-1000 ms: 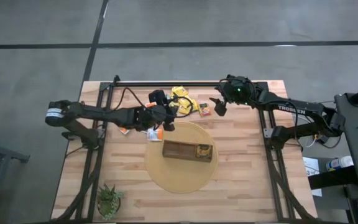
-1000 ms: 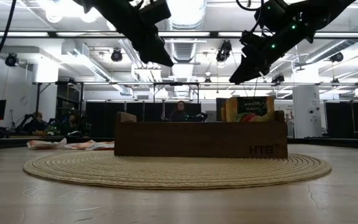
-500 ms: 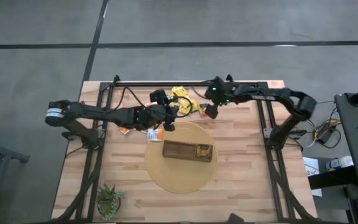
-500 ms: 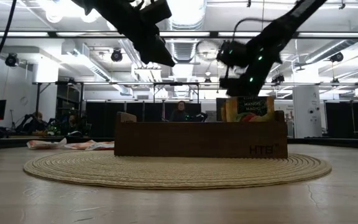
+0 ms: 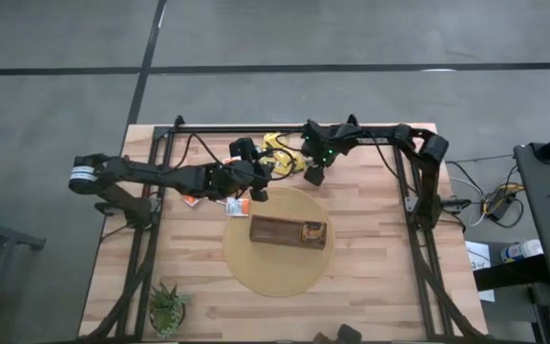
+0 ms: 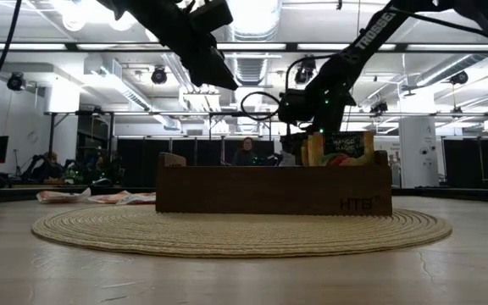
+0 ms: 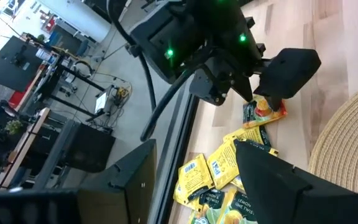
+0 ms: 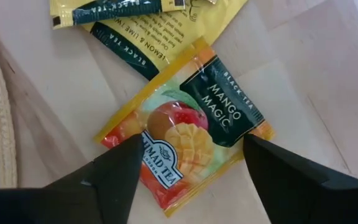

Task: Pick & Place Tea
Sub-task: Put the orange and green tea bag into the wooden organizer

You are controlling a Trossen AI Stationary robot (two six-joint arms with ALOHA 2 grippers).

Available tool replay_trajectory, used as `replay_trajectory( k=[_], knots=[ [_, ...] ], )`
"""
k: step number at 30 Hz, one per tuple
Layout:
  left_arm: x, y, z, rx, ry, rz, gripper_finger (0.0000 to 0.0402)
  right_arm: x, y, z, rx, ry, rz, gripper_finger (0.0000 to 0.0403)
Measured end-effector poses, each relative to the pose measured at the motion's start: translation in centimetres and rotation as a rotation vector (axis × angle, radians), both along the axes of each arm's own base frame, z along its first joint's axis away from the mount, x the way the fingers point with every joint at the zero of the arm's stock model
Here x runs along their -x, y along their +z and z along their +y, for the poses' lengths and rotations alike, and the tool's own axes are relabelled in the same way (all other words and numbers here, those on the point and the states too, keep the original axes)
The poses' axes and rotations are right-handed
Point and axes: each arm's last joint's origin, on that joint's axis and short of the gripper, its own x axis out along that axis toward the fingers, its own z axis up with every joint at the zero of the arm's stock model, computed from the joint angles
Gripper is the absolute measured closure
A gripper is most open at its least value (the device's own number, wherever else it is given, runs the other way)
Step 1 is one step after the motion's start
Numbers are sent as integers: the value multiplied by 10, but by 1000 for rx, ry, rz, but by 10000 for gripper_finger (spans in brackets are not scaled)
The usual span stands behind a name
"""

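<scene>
A mango tea sachet (image 8: 188, 140) lies flat on the wooden table, beside a pile of yellow tea sachets (image 5: 280, 153) at the far middle. My right gripper (image 8: 192, 146) points down over the mango sachet, open, with one finger on each side of it. My left gripper (image 7: 229, 180) hangs open in the air above the mat's far left rim (image 5: 256, 188), with nothing between its fingers. The dark-brown box (image 5: 287, 231) stands on a round woven mat (image 5: 273, 268). A sachet (image 5: 313, 230) stands in the box's right end.
More orange sachets (image 5: 191, 201) lie on the table under the left arm. A small potted plant (image 5: 168, 308) stands at the near left corner. Black frame rails (image 5: 256, 128) run along the far edge and both sides.
My right gripper has swung toward the table's left and come down. It has tipped from a slant to pointing nearly straight down over the mango sachet.
</scene>
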Motion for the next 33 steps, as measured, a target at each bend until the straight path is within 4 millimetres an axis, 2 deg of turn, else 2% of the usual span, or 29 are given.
replay_trajectory(
  k=[4,11,12,21,33],
  knots=[
    [0,0,0,2,1,-2,187,-1,6,0,5,13,-3,197],
    [0,0,0,3,2,-2,187,11,29,7,66,35,-3,372],
    [0,0,0,3,2,-3,187,13,34,8,86,37,-6,381],
    [0,0,0,3,2,-3,187,26,63,28,154,62,-86,394],
    [0,0,0,3,1,-4,187,36,62,36,207,144,-146,394]
  ],
)
